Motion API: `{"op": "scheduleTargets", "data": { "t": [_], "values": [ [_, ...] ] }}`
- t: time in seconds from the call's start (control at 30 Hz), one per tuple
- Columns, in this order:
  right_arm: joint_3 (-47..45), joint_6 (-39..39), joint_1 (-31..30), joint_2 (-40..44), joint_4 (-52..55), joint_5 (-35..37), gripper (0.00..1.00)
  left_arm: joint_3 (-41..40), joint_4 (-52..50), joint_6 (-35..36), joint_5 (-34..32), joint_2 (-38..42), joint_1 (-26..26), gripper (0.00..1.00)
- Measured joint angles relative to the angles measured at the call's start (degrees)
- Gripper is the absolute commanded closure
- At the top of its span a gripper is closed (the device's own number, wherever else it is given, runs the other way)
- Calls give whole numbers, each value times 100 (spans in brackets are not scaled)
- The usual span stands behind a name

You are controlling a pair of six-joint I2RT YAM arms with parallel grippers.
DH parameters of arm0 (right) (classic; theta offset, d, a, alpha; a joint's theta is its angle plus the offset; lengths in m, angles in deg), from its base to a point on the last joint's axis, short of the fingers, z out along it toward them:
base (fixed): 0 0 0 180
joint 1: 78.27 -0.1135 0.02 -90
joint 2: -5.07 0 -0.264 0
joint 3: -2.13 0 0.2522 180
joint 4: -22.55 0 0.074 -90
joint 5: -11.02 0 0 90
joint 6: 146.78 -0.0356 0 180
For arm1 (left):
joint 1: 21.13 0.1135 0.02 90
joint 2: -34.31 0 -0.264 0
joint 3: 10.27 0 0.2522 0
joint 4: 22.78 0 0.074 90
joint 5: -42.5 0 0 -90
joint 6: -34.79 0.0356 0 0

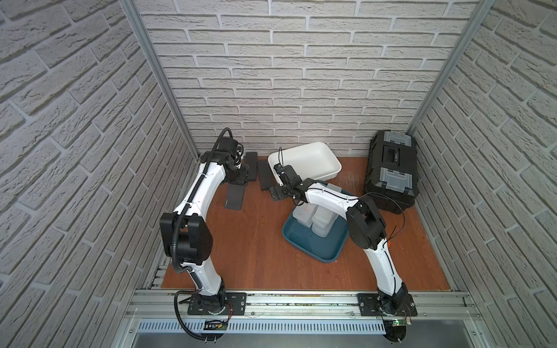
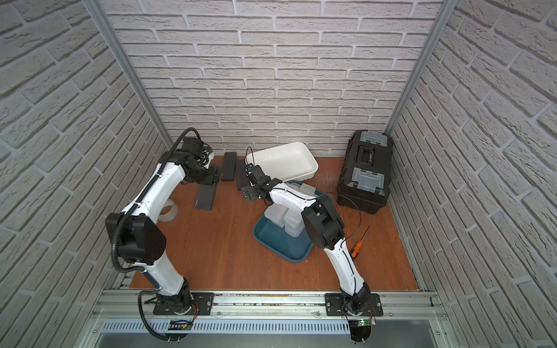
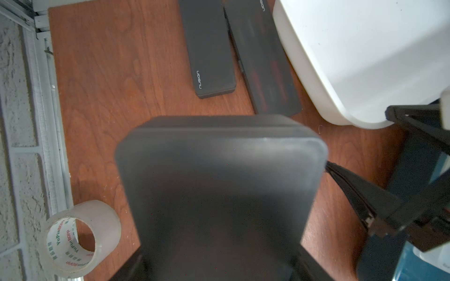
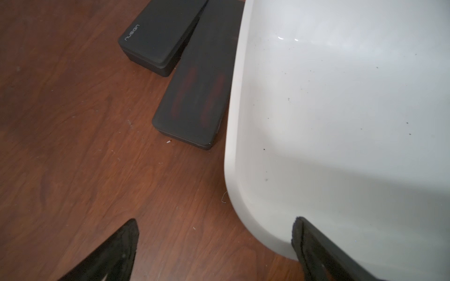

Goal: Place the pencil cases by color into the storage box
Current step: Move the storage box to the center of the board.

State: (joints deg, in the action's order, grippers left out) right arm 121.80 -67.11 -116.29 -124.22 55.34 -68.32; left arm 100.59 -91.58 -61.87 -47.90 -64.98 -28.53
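Two arms bent: left arm [image 1: 196, 192], right arm [image 1: 328, 199] reached toward upper frame centre. Left claw [image 1: 238, 180] clenched on matte black rounded-corner case [image 3: 219, 194]; right claw [image 4: 215, 220] released beside glossy white tub [image 4: 233, 136].

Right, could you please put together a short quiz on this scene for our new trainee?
1. True or false: the white tub already holds a pencil case.
2. What is the left gripper shut on? A) a black pencil case B) the tape roll C) nothing
3. How many other black cases lie loose on the table, as the left wrist view shows?
Key: 1 false, the tub is empty; 2 A; 3 two, side by side next to the tub.
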Motion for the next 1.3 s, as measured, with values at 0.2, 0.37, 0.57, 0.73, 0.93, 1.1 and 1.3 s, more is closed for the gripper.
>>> {"op": "scheduleTargets", "data": {
  "t": [0.2,0.37,0.57,0.73,0.93,1.1,1.3],
  "values": [
    [308,83,57,-111,-24,-201,1,-173,0,-109,4,273,201,29],
    [804,221,90,-352,286,-671,1,-170,0,-146,4,415,321,29],
    [1093,330,83,-518,640,-1036,2,-168,-4,-214,20,555,352,29],
    [1067,350,87,-525,787,-1272,2,-125,-33,-232,26,636,354,28],
    [774,372,101,-435,494,-1569,2,26,-57,-243,28,636,354,28],
    [693,446,31,-409,354,-1867,3,87,-76,-245,26,636,363,28],
    [651,503,-271,-409,299,-2184,3,101,-79,-240,28,636,369,28]
  ]
}}
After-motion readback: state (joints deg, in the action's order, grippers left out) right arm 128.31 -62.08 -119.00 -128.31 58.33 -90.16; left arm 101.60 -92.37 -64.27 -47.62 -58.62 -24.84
